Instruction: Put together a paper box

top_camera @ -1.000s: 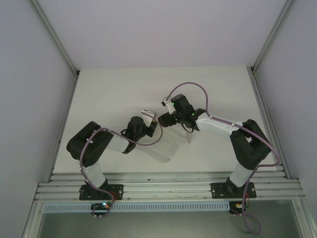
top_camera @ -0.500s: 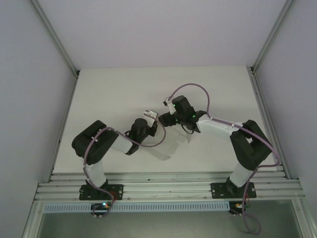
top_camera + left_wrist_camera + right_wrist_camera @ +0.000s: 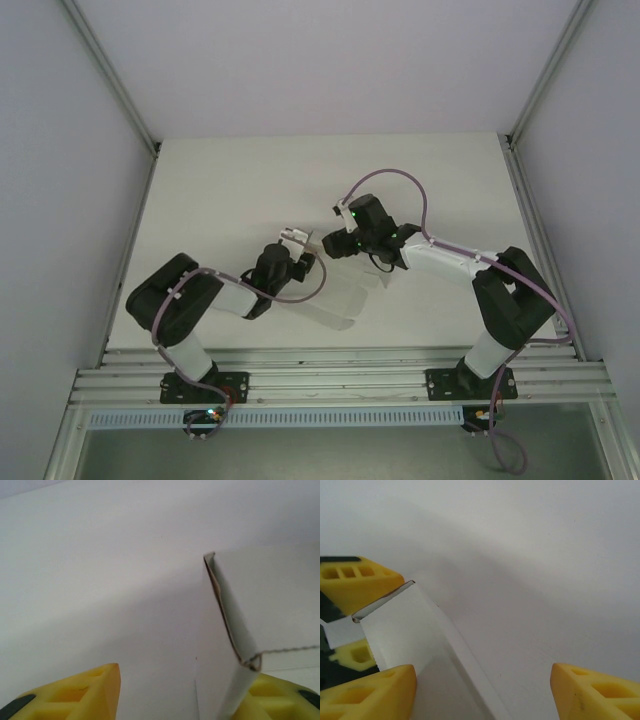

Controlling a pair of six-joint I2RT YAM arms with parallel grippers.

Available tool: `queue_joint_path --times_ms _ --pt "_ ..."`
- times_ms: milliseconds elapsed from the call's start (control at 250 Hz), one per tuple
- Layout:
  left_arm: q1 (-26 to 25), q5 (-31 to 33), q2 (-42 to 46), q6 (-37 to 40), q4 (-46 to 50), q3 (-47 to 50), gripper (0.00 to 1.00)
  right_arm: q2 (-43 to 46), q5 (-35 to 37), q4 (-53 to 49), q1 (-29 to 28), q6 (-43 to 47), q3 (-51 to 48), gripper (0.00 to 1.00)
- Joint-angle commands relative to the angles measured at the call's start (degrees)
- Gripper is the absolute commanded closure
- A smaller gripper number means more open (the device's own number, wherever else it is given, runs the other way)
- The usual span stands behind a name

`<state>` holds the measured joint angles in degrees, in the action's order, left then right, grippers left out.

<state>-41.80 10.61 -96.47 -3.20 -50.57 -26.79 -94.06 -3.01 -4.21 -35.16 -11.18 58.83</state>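
On your left, the left arm point(image 3: 185, 300) reaches in from its base toward the middle of the white counter point(image 3: 220, 180), with one purple cable point(image 3: 290, 297) looping along it. Its left end effector point(image 3: 297, 240) is released. In the left wrist view you see its two yellow fingers point(image 3: 75, 695) set wide apart, with bare counter across most of the gap. One raised wall of the paper box point(image 3: 260, 600) stands against the finger at the right of that view, its cut edge showing brown. The other finger is well apart from the card.

You have one paper box point(image 3: 342, 295) to work with. It is thin white card and lies on the counter between the two arms, on the near side of both end effectors. From above it is pale against the counter and its outline is hard to trace, so you cannot tell how many flaps are up.

To the right, the right end effector point(image 3: 336, 244) sits just beside the left one, the two nearly tip to tip at the box's far edge. It is released as well. The right wrist view shows its two yellow fingers point(image 3: 595, 692) spread wide. A raised corner of the box stands just beside the left-hand finger in that view, and bare counter fills the rest of the gap. Beyond that corner you see two more yellow fingers, those of the left end effector, one on each side of a strip of card. The right arm point(image 3: 510, 295) runs back to its base at the right, carrying the second purple cable point(image 3: 390, 170).
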Motion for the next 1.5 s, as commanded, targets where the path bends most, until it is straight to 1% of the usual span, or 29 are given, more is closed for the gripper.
queue_joint_path --times_ms 0,72,136,172,192,244,260,343,407,495,515,595,683,779,871,990,1090,1258,1430,1498 --pt "0.4 0.4 1.2 -1.2 3.8 -1.7 0.55 0.9 2.1 -3.3 -0.2 -1.1 0.8 0.28" --pt "0.4 1.5 0.0 -1.7 3.4 -2.6 0.72 1.1 1.6 -2.7 -0.2 -1.3 0.9 0.28" --pt "0.3 2.5 -1.0 -2.1 3.9 -3.8 0.82 1.3 1.3 -2.7 -0.2 -1.6 1.2 0.27" --pt "0.2 3.1 -1.7 -2.3 4.0 -4.5 0.85 1.7 1.4 -2.8 -0.2 -1.7 1.4 0.27" --pt "0.2 3.4 -2.0 -2.4 4.1 -4.7 0.88 2.0 1.7 -2.9 -0.2 -1.9 1.4 0.25" --pt "0.0 4.6 -2.6 -2.7 4.0 -5.3 0.97 3.1 2.9 -2.8 -0.2 -2.3 1.3 0.23" --pt "0.0 4.9 -2.7 -2.9 3.9 -5.3 1.0 3.6 3.1 -2.9 -0.2 -2.3 1.2 0.21" --pt "-0.3 6.4 -2.3 -3.6 4.4 -5.7 1.0 6.5 6.4 -3.0 -0.2 -2.8 0.1 0.12" --pt "-0.3 6.5 -1.3 -4.4 4.7 -5.6 1.0 9.7 9.1 -3.3 -0.2 -3.2 -1.5 0.0" --pt "-0.3 6.1 0.5 -5.7 5.0 -5.1 1.0 13.7 12.7 -3.9 -0.2 -3.9 -4.5 0.0" --pt "-0.3 6.1 1.0 -6.0 5.2 -5.0 1.0 16.0 13.5 -4.1 -0.2 -4.2 -5.3 0.01" --pt "-0.3 5.7 3.2 -7.3 6.3 -4.6 1.0 20.3 16.8 -5.4 0.0 -4.9 -8.3 0.0" --pt "-0.3 7.5 5.7 -9.4 9.2 -4.9 1.0 24.1 19.5 -7.6 0.2 -5.6 -10.9 0.0" --pt "-0.4 6.7 8.3 -10.3 12.9 -5.7 1.0 26.6 21.8 -8.3 0.3 -7.1 -13.1 0.0" --pt "-0.4 5.3 10.5 -11.6 13.2 -5.1 1.0 27.2 22.0 -7.0 0.9 -7.9 -14.8 0.0" --pt "-0.5 3.9 12.9 -12.1 13.9 -4.6 1.0 25.4 23.1 -6.5 1.1 -8.6 -14.5 0.0" --pt "-0.5 3.0 14.1 -11.9 14.3 -4.3 1.0 23.1 21.5 -4.0 1.1 -7.4 -13.9 0.0" --pt "-0.7 2.3 14.6 -12.8 14.3 -4.1 1.0 20.5 15.4 4.6 1.1 -6.1 -14.4 0.0" --pt "-0.9 1.5 14.5 -13.2 14.2 -4.4 1.0 20.2 13.2 15.5 1.1 -8.0 -17.5 0.0" --pt "-1.0 1.6 14.5 -14.0 14.0 -4.4 1.0 20.9 13.1 18.3 1.0 -8.9 -18.9 0.01"
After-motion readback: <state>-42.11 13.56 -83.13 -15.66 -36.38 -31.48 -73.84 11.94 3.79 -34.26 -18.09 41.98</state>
